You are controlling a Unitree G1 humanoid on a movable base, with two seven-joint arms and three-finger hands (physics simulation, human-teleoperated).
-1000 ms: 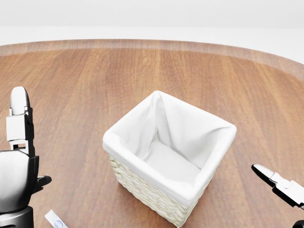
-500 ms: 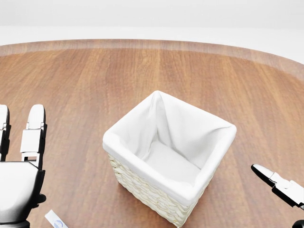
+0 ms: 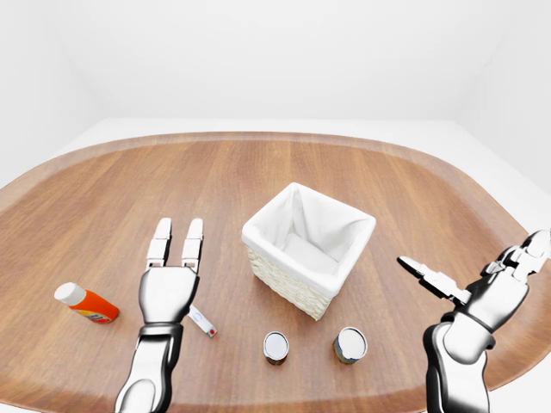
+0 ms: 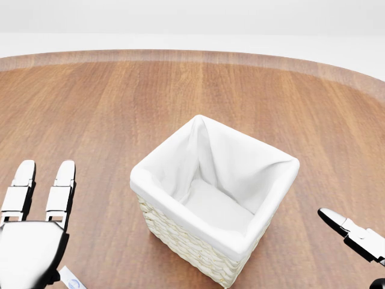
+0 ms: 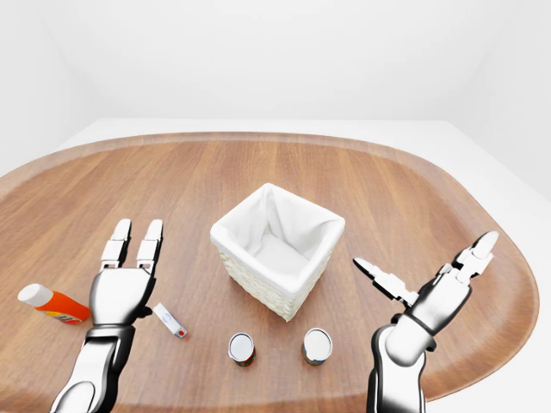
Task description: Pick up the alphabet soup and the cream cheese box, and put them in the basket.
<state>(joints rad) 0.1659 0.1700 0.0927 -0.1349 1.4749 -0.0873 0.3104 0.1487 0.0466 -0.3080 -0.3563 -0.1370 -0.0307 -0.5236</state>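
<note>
Since a second ago the left hand point(image 4: 30, 241) had sunk and moved to the right in the head view, with two straight fingers point(image 4: 62, 191) pointing up the picture; the basket point(image 4: 180, 232) and the right hand's fingertip point(image 4: 334, 219) at the lower right had not shifted. A corner of the small white box point(image 4: 69, 279) peeked out just beside the left hand's lower edge.

The left-eye view showed the left hand over the wooden table point(image 3: 258, 172), fingers spread straight and holding nothing, with the small white box point(image 3: 203, 321) lying flat just to its right, partly under it. Whether that was the cream cheese box could not be read. Two cans stood upright near the view's bottom, below the basket: one point(image 3: 275, 347) left, another point(image 3: 349, 344) right; which was the alphabet soup could not be told. An orange bottle point(image 3: 86, 303) with a white cap lay on its side well to the left.

The right-eye view showed the right hand point(image 5: 426, 301) raised at the right, fingers splayed apart and empty, clear of the basket.
</note>
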